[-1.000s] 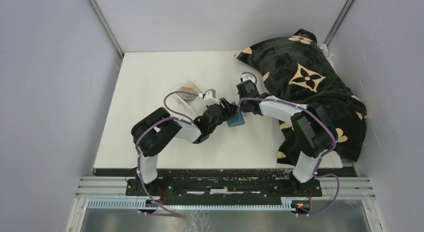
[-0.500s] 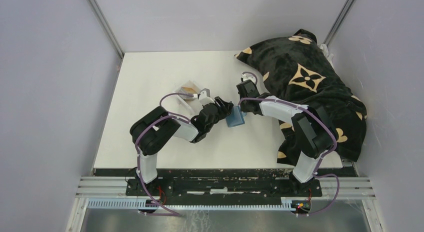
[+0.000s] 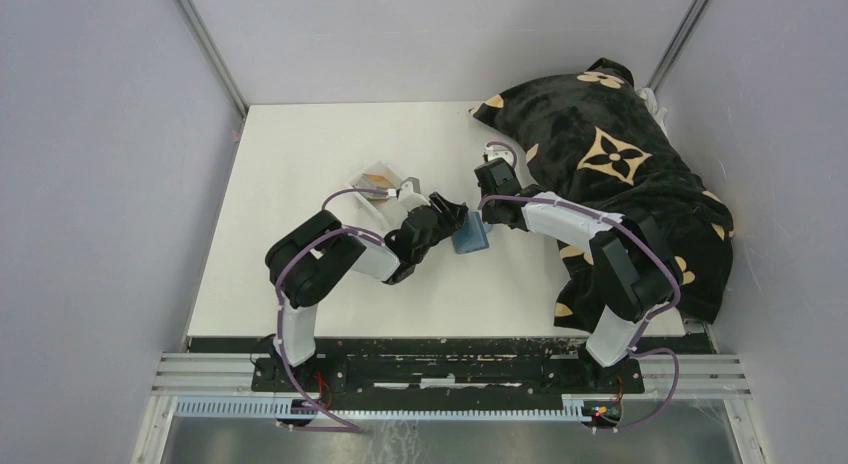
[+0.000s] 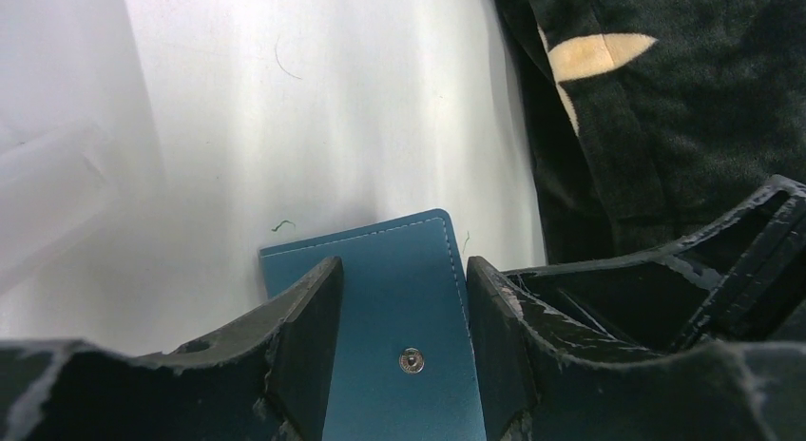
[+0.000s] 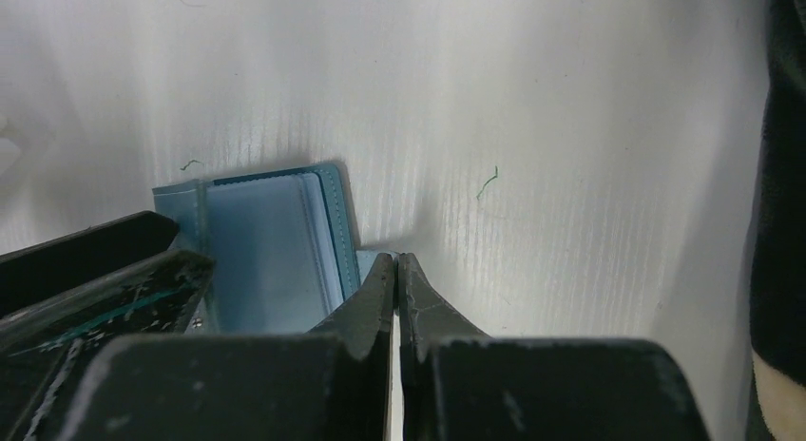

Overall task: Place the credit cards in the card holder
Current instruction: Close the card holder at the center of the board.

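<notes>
Straddling wallet with left fingers parted; touching its edge with right fingers closed; seeing tan card in tray beyond.

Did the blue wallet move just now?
No. The blue wallet lies in the same spot on the white table, left of the black flowered cloth.

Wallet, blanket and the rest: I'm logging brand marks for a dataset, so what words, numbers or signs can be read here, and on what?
No readable text in any view.
Wallet: plain teal with only a metal snap, no print.
Blanket: tan flower shapes, no letters.
Tan card at the back left: too small to read.
</notes>
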Action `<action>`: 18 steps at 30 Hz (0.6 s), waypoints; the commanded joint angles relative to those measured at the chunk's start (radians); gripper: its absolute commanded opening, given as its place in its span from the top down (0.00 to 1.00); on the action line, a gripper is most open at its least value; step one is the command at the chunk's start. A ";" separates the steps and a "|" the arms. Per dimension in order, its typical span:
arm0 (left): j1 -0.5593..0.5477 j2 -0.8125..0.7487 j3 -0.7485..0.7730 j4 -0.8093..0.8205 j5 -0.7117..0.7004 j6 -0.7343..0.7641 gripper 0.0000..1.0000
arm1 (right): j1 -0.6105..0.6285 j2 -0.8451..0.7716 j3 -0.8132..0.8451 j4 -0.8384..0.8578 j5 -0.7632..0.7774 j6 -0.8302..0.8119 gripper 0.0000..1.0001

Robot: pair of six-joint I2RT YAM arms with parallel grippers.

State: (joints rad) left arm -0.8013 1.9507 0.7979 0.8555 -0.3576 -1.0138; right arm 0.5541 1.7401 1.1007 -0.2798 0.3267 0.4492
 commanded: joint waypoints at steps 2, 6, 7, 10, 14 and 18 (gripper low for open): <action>0.005 0.040 0.056 -0.015 -0.002 -0.022 0.43 | -0.004 -0.060 0.008 0.010 0.031 -0.001 0.98; 0.006 0.046 0.068 -0.026 0.006 -0.010 0.43 | -0.004 -0.066 0.002 0.011 0.025 -0.003 0.98; 0.006 0.045 0.068 -0.029 0.007 -0.008 0.43 | -0.005 -0.066 0.000 0.011 0.025 -0.004 0.98; 0.006 0.045 0.066 -0.034 0.009 -0.009 0.43 | -0.004 -0.066 -0.004 0.012 0.019 -0.004 0.98; 0.004 0.058 0.086 -0.072 0.020 -0.006 0.41 | -0.003 -0.065 -0.007 0.012 0.011 -0.001 0.97; 0.000 0.082 0.112 -0.089 0.031 0.001 0.40 | -0.003 -0.067 -0.009 0.008 0.003 0.001 0.96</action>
State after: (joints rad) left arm -0.8013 1.9980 0.8677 0.8059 -0.3462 -1.0203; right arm 0.5541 1.7134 1.0950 -0.2863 0.3222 0.4480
